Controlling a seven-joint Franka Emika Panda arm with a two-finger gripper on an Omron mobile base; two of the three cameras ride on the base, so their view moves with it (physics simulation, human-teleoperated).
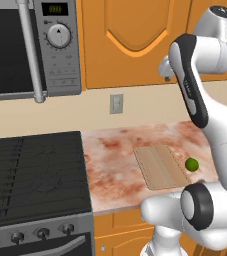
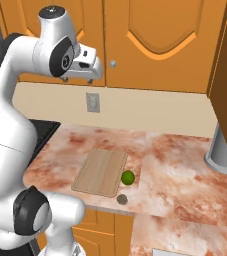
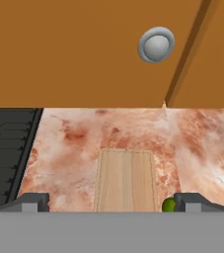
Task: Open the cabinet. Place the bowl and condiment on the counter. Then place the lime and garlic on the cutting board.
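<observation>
— Two small things sit by our cutting board (image 2: 100,172): the lime (image 2: 128,177) just off its right edge, and the garlic (image 2: 121,200) near its front right corner, close to the tabletop's (image 2: 175,170) front edge. Neither rests on the board.

— And the board itself?

— Flat on the tabletop, right of the black stove (image 1: 35,175), with nothing on it. We can't see the bowl or the condiment.

— Where do we have the claw (image 3: 111,200)?

— Raised above the board, up against the cabinet (image 2: 155,40). Its jaws are spread wide and hold nothing; in the hand view the fingertips (image 3: 32,202) stand far apart.

— How close to the knob (image 3: 156,45)?

— The knob lies straight ahead of the claw, apart from it, beside the seam between two doors. Those doors above the board are closed. Further right of the board, one orange door (image 2: 225,75) stands edge-on to us.
</observation>
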